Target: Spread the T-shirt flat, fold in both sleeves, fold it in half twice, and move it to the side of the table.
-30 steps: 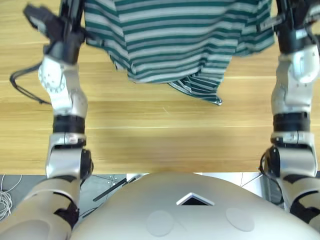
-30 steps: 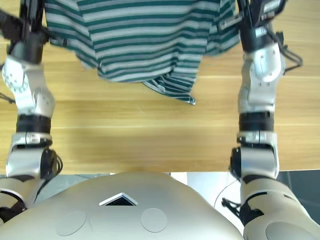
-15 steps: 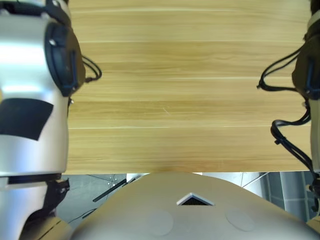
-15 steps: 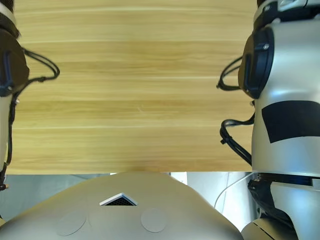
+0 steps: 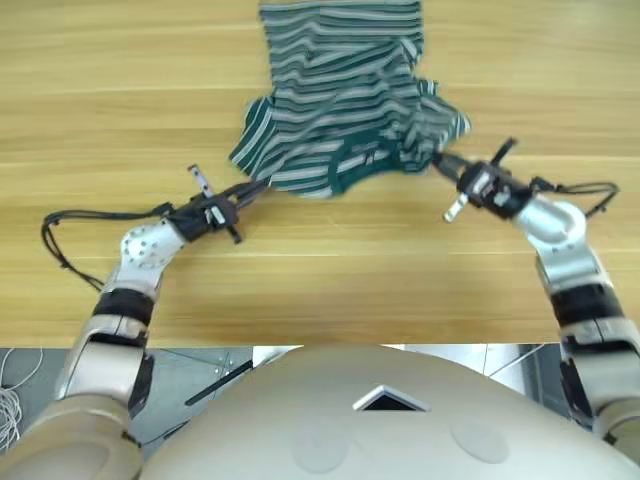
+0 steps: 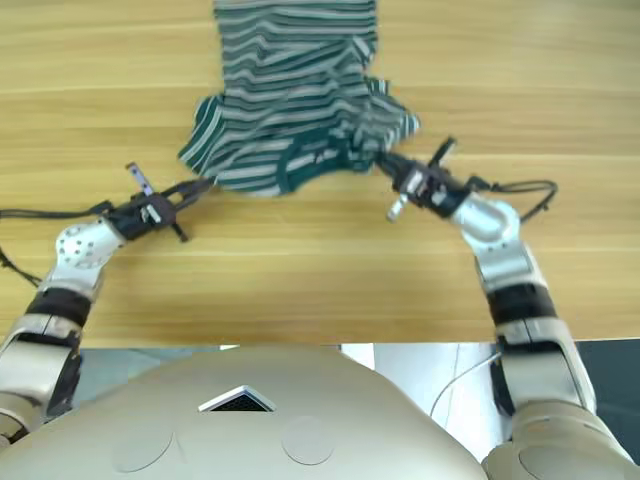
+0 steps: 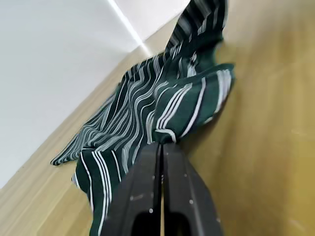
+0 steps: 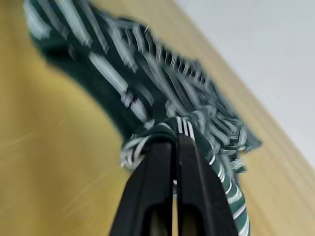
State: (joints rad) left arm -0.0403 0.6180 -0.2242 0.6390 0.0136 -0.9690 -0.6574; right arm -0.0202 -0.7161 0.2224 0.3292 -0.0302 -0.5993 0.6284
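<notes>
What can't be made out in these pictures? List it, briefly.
1. Green-and-white striped T-shirt: far end cut off by the eye views' top edge.
2. Its lower layers: bunched folds on top hide them, eye views.
3. Cloth pinched by left gripper and right gripper: shut jaws cover how much, wrist views.

The green-and-white striped cloth T-shirt (image 5: 340, 90) lies rumpled and only partly spread on the pale wooden table (image 5: 330, 270), in the middle of its far half, with the body running away from the robot and the wider end nearest. That near end is bunched into folds, with a dark green ribbed neckband (image 5: 352, 165) curving along its edge. Its two near corners are drawn outward, one pinched in the closed left gripper (image 5: 258, 185), the other in the closed right gripper (image 5: 438, 161).
</notes>
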